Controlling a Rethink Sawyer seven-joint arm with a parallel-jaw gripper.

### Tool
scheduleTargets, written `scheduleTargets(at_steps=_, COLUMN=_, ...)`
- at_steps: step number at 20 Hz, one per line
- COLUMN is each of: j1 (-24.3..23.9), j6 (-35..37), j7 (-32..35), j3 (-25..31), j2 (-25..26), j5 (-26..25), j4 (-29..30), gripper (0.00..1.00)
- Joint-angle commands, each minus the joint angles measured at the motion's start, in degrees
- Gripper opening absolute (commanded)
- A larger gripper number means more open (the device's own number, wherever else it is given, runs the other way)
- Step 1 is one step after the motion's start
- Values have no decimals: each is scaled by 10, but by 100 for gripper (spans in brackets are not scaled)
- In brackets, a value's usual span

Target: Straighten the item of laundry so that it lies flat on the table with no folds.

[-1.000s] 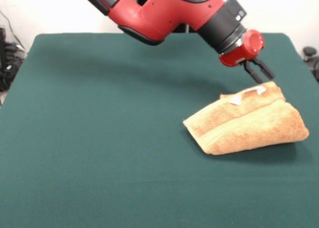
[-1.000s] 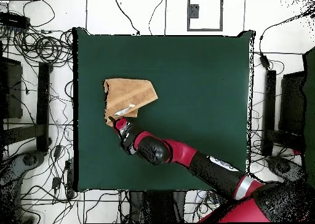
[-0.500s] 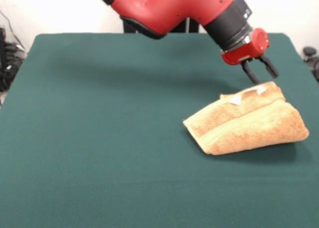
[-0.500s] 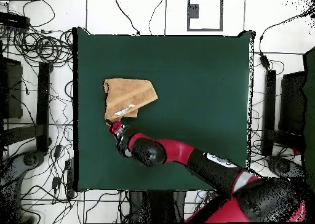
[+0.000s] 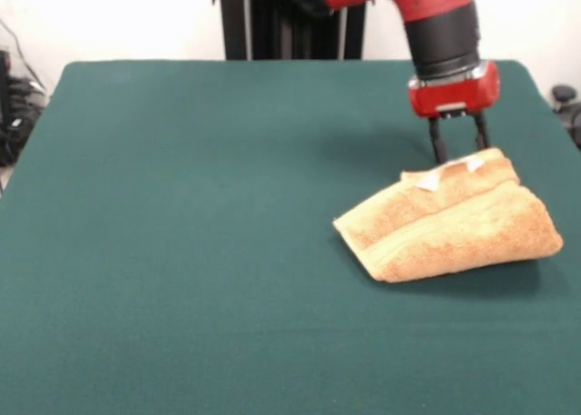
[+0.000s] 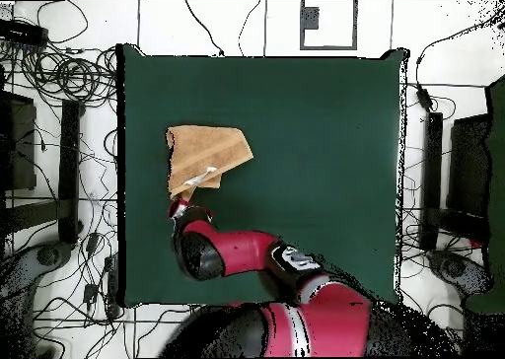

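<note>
The towel (image 5: 451, 219) lies folded over on itself, a thick tan-orange wedge rather than a flat sheet, with its narrow end toward the middle of the table (image 5: 182, 251) and its bulky rounded end toward the front view's right edge. A flat woven band runs along its length, and a small white tag (image 5: 449, 172) sits on the upper fold at the far side. From overhead the towel (image 6: 204, 159) shows as a rough rectangle with 1 slanted edge, in the table's (image 6: 316, 158) left half and close to its left edge, with the tag (image 6: 202, 176) on the corner nearest my arm. My gripper (image 5: 458, 147) hangs just behind that far corner, pointing down at a tilt, its 2 black fingers (image 5: 438, 143) spread with a clear gap between them and nothing held. The tips stand right at the towel's far edge by the tag; I cannot tell whether they touch the cloth. My red wrist (image 5: 453, 90) rises above the gripper. Overhead, my arm (image 6: 232, 254) reaches across the table's lower left part to end beside the towel.
</note>
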Motion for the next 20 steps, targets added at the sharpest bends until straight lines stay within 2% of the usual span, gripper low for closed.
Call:
scheduleTargets(at_steps=1, j1=67, j6=-103, j7=29, j3=-164, j2=-54, j5=84, j4=-57, gripper=100)
scheduleTargets(at_steps=8, j1=62, j6=-125, j7=49, j3=-162, j2=-57, j5=74, j4=-57, gripper=100)
scheduleTargets(at_steps=14, j1=81, j6=-159, j7=46, j3=-184, j2=-53, j5=78, j4=-65, gripper=100)
scheduleTargets(at_steps=20, j1=93, j6=-163, j7=42, j3=-196, j2=-54, j5=77, j4=-73, gripper=100)
